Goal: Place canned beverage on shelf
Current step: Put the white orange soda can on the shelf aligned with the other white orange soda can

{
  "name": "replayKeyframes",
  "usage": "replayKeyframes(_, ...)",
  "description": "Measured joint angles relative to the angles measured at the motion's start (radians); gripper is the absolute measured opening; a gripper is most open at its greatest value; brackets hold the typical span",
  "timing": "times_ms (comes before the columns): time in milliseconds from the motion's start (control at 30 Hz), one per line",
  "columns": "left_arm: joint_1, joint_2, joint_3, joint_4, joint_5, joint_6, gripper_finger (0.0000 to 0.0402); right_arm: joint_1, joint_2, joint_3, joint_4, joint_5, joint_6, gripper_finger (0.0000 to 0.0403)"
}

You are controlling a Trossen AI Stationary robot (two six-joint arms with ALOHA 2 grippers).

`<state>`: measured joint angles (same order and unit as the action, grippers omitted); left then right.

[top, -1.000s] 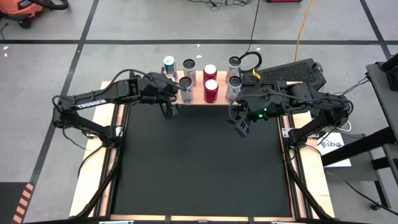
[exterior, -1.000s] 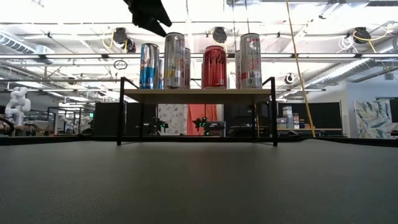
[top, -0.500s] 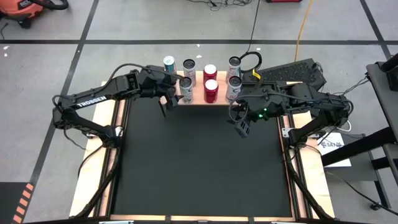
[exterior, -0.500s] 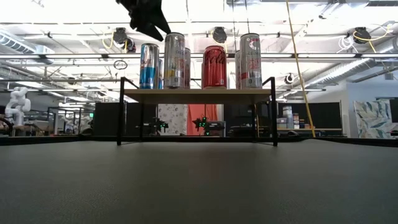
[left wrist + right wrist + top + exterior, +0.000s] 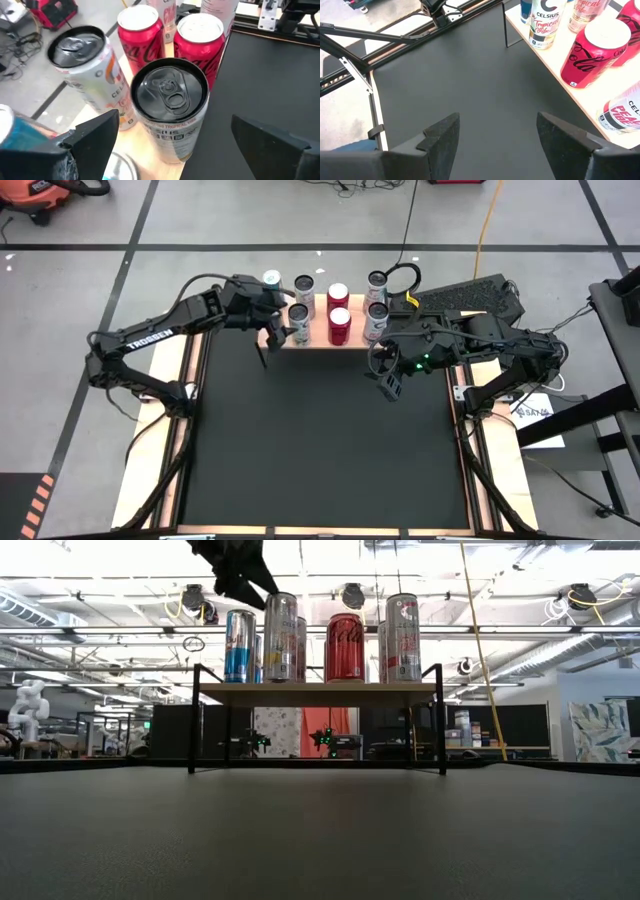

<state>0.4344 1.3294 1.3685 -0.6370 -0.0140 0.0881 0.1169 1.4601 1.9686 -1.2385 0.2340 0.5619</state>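
Black matting covers the table [image 5: 320,450]; a workshop hall with ceiling lights shows beyond it in the low view. At the far edge stands the shelf [image 5: 318,336], a light-wood board on thin black legs, and eight cans stand upright on it.

I have the left end effector [image 5: 272,332] hanging at the shelf's left end, fingers spread wide and holding nothing. Directly under it, between the two fingers in the wrist view, stands a dark-topped silver can [image 5: 170,107], upright on the board and untouched. Just beyond that can are two red cola cans [image 5: 200,40]. To one side of it stands a white Celsius can [image 5: 87,70], and a blue can [image 5: 239,646] sits at the shelf's left corner.

I have the right end effector [image 5: 388,385] hovering over bare matting in front of the shelf's right end, well apart from every can. Its fingers stand partly apart, empty. From its wrist I see the board's front edge with a Celsius can, a red cola can and a white-and-pink can near its side.
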Motion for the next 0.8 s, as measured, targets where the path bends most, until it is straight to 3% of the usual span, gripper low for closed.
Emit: replayKeyframes(800, 0.043, 0.077, 0.0, 0.056, 0.074, 0.025, 0.0389, 0.0, 0.0, 0.0, 0.0, 0.0, 0.001, 0.0247)
